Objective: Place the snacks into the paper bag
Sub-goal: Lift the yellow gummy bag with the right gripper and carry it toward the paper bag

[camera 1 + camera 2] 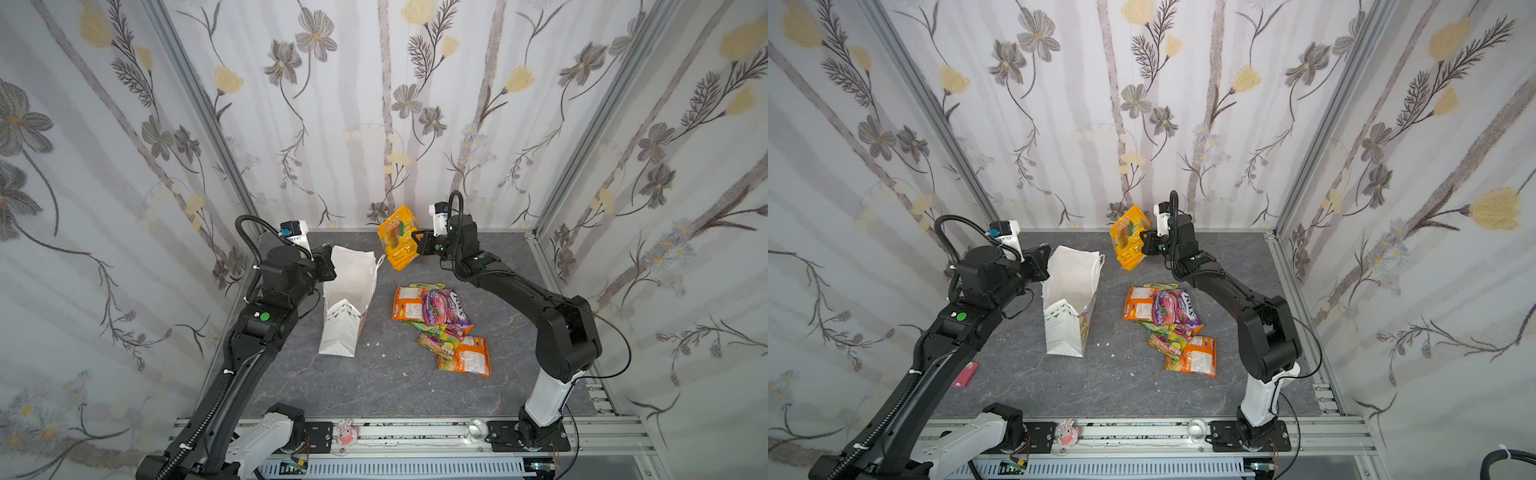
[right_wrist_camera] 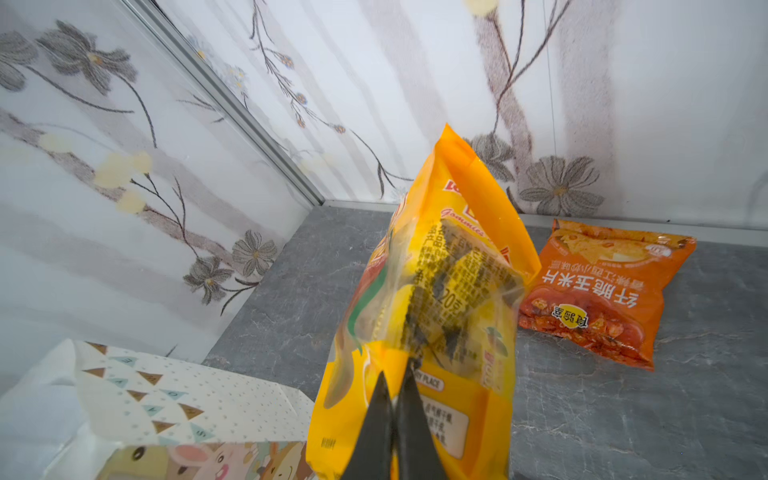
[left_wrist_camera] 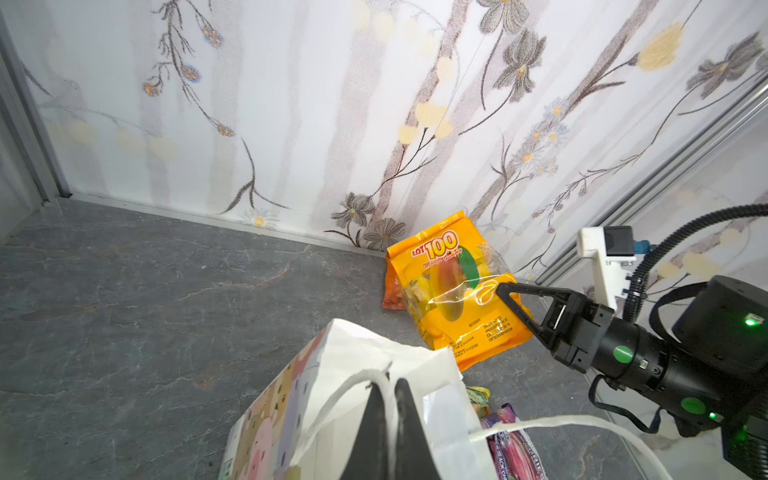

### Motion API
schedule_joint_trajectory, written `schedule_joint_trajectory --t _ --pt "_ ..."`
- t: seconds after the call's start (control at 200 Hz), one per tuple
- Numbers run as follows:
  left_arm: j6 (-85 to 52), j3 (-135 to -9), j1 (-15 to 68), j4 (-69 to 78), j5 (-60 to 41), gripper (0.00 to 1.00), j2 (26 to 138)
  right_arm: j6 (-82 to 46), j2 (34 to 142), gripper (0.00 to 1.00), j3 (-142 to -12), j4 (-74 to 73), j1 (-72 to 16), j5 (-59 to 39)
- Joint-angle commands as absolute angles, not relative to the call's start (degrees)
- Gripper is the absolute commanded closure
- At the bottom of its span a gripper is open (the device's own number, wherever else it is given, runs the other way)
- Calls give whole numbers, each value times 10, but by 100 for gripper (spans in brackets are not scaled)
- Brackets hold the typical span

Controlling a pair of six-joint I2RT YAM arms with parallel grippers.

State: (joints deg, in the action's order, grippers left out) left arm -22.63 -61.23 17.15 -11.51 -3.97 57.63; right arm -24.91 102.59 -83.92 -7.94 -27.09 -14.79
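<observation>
Transfer of one snack is judged to be the step in hand. A yellow-orange packet (image 1: 397,241), printed LOT 100, is clamped between the right jaws, which are closed on its film near mid-height. It appears lifted clear of the surface (image 1: 374,382), near the back wall, upright and slightly tilted. It is beside the mouth of the paper bag (image 1: 338,332), not yet over it.

The paper bag stands upright on the left half of the surface. Its rim is pinched between the left jaws, closed together beside a white cord handle (image 3: 561,422), so the mouth is held open.

The next move is judged to call for sideways travel until the packet hangs over the mouth. It should then be lowered narrow edge first before release, since the opening looks tight.

The held packet is glossy film with a clear window, creased where it is pinched. The bag is stiff matt paper, dotted, printed with triangle bunting and cartoon animals, and folded at its side gussets.

An overlapping pile (image 1: 440,328) of orange, green-yellow and purple-pink packets lies flat to the right of the bag, apart from it. One orange packet (image 2: 602,291) lies flat by the back wall.
</observation>
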Motion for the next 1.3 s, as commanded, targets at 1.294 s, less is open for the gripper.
schedule_joint_trajectory --t 1.294 --pt "-502 -513 203 284 -176 100 609 -179 908 100 -1081 183 -273 2"
